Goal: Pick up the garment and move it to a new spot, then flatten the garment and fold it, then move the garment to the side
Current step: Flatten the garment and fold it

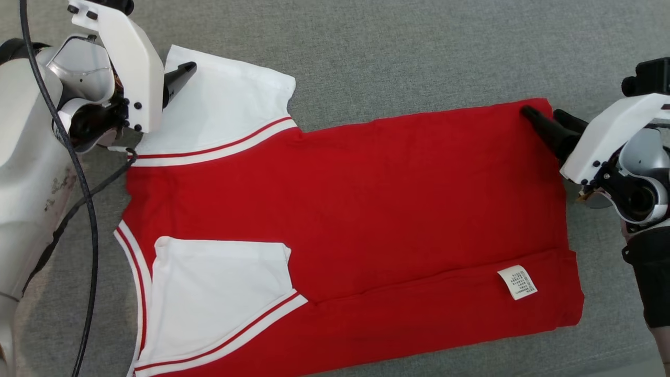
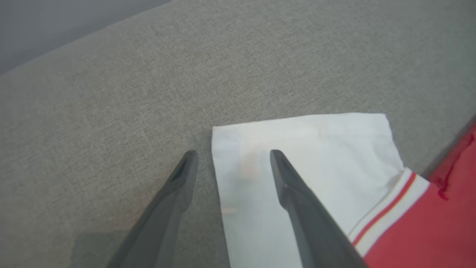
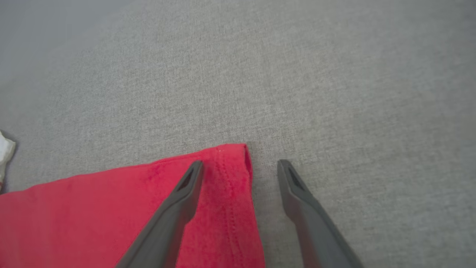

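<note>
The garment (image 1: 340, 199), a red T-shirt with white sleeves and red-striped trim, lies spread on the grey fabric surface, with its near long edge folded over. My left gripper (image 1: 177, 77) is open at the far white sleeve (image 2: 316, 149). In the left wrist view the left gripper (image 2: 233, 152) straddles the sleeve's cuff corner, one finger over the white cloth and the other over bare grey. My right gripper (image 1: 542, 114) is open at the garment's far right hem corner (image 3: 230, 163), and in the right wrist view the right gripper (image 3: 241, 162) straddles it. Nothing is gripped.
A white care label (image 1: 517, 282) shows on the folded strip near the lower right. The near sleeve (image 1: 220, 293) is folded onto the red body. A black cable (image 1: 89, 209) hangs along my left arm. Bare grey surface (image 1: 419, 52) stretches beyond the garment.
</note>
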Robot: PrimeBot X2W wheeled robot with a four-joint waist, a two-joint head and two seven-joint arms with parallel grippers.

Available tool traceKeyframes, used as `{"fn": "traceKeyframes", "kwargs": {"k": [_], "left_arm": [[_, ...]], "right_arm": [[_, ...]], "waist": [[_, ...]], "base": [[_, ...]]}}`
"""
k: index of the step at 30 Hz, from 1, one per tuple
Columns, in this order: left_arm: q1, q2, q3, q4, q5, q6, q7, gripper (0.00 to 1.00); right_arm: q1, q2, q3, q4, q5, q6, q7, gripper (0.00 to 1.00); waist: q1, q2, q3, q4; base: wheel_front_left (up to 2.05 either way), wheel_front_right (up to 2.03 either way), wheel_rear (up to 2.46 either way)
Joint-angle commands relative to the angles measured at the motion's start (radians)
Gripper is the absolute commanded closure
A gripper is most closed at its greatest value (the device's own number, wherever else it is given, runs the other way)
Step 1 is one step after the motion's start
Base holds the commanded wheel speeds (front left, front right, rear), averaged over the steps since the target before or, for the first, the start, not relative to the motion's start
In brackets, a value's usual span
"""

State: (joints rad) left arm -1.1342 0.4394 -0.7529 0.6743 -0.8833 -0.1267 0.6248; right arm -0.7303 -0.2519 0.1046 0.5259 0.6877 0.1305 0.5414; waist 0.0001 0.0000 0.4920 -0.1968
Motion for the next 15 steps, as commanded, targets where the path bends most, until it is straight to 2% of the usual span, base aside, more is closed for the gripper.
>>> {"fn": "traceKeyframes", "kwargs": {"k": [1, 14, 15], "left_arm": [[-0.024, 0.006, -0.008, 0.015, 0.003, -0.005, 0.001, 0.0], [-0.095, 0.004, -0.098, 0.1, -0.034, -0.004, -0.019, 0.0], [-0.098, 0.004, -0.103, 0.104, -0.042, -0.004, -0.018, 0.12]], "right_arm": [[-0.015, 0.004, 0.014, 0.012, 0.014, 0.001, -0.01, 0.0], [-0.069, -0.001, 0.161, 0.102, 0.111, 0.001, -0.074, 0.0], [-0.072, -0.002, 0.17, 0.104, 0.118, 0.001, -0.076, 0.0]], "waist": [[-0.0001, 0.0, 0.017, -0.016], [-0.0001, 0.0, 0.044, -0.029], [-0.0001, 0.0, 0.043, -0.028]], "base": [[0.0, 0.0, 0.0], [0.0, 0.0, 0.0], [0.0, 0.0, 0.0]]}}
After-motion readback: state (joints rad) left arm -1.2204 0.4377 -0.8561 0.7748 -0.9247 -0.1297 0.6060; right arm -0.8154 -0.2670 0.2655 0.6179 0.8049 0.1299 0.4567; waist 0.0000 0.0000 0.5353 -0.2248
